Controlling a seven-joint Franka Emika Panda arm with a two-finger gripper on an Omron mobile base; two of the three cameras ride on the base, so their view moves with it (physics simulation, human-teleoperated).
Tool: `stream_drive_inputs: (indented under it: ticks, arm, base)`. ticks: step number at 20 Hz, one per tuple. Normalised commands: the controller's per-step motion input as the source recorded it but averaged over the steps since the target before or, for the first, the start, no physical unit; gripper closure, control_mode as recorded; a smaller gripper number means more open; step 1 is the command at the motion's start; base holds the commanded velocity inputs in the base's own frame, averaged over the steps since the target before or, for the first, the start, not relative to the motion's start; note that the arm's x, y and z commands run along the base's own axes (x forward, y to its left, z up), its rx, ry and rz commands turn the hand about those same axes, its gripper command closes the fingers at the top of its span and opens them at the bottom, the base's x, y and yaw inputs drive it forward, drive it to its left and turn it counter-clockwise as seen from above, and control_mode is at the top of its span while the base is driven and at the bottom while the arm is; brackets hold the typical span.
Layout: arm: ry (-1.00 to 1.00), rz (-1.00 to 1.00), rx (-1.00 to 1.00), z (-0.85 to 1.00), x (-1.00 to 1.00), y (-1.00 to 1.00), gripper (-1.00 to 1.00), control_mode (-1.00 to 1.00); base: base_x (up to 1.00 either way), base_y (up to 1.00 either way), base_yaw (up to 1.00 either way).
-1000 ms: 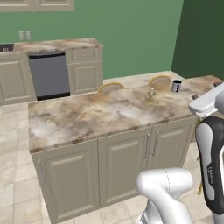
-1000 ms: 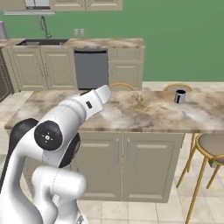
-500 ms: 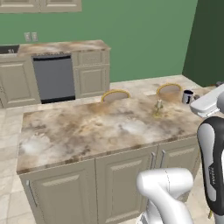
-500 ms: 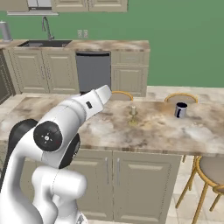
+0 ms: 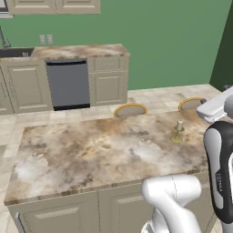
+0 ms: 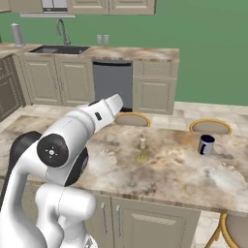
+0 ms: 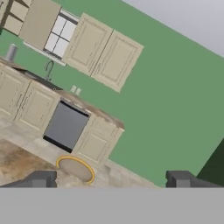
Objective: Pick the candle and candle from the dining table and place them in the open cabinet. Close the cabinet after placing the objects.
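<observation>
Fingers: the two dark tips of the gripper (image 7: 111,178) stand wide apart, nothing between them, aimed at the green wall.
Candle: a short cream candle on a brass-gold round-footed candlestick (image 6: 142,151) stands upright on the mottled brown-and-beige marble dining table (image 6: 179,172).
Nearby: a white mug with a dark blue inside and handle stands well apart from the candle.
Beyond: a grey dishwasher (image 5: 68,84) sits against the wall.

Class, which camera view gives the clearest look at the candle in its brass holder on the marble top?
The right base view: the candle stands unobstructed on the dining table, left of a white mug with a dark blue inside. In the left base view the candle stands close beside the arm near the right edge. The hand view looks toward the far cabinets instead.
</observation>
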Motion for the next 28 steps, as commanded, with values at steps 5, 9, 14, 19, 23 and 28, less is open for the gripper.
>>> stream_drive_inputs:
  ticks: [5, 9, 14, 19, 23, 28]
  arm:
    - [0.0, 0.0, 0.0, 0.0, 0.0, 0.0, -1.0, 1.0]
    - [0.0, 0.0, 0.0, -0.03, -0.02, -0.02, -1.0, -1.0]
    - [0.0, 0.0, 0.03, -0.11, -0.41, -0.38, -1.0, -1.0]
    - [0.04, 0.05, 0.05, -0.24, -0.28, -0.51, -1.0, -1.0]
    - [0.1, 0.2, 0.0, -0.43, -0.05, -0.33, -1.0, -1.0]
    - [0.19, 0.24, 0.0, -0.6, 0.0, -0.11, -1.0, -1.0]
  base:
    - [0.05, -0.13, 0.04]
    - [0.0, 0.0, 0.0]
    - [0.0, 0.0, 0.0]
    - [0.0, 0.0, 0.0]
    - [0.0, 0.0, 0.0]
    - [0.0, 0.0, 0.0]
